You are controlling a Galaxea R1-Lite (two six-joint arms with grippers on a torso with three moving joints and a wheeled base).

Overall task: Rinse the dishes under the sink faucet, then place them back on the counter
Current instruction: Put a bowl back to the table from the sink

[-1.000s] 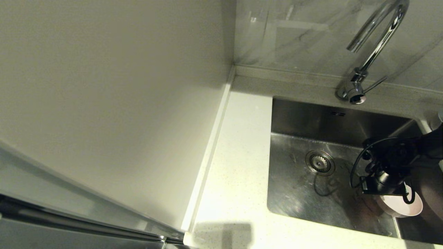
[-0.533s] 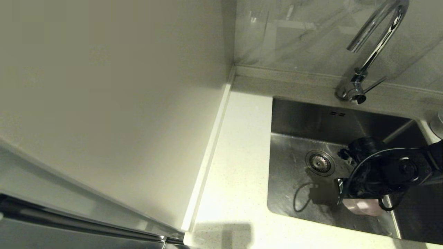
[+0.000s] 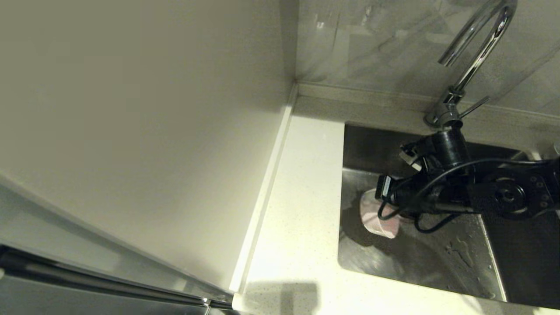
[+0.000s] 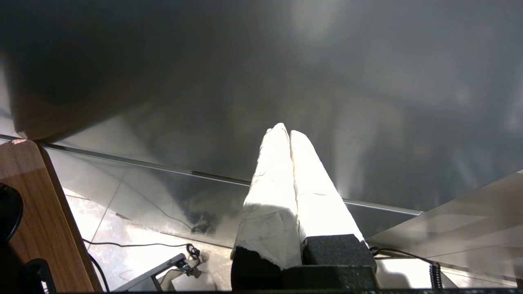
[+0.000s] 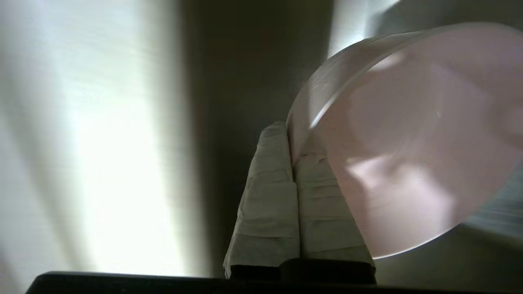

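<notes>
The right gripper (image 3: 372, 205) hangs low inside the sink (image 3: 437, 258), near its left wall, with the black arm reaching in from the right. Its two wrapped fingers (image 5: 265, 204) are pressed tight on the rim of the pink bowl (image 3: 379, 221), one on the inside and one on the outside. From the head view the bowl is tipped on its side just under the fingertips, and only a little of it peeks out past the arm. The right wrist view shows much more: part of the round mouth of the bowl (image 5: 408, 155), pale and smooth, right beside the fingers. The faucet (image 3: 472, 57) stands up behind the gripper, its spout high above the arm. The counter (image 3: 297, 210) lies just past the sink's edge, on the far side of the bowl from the arm, a long white strip running along a low raised edge by the wall. The sink floor in front of the gripper is wet and open. The left gripper (image 4: 289, 134) shows only in its own wrist view, its two fingers together on nothing, hanging beside a shiny panel, away from the sink
</notes>
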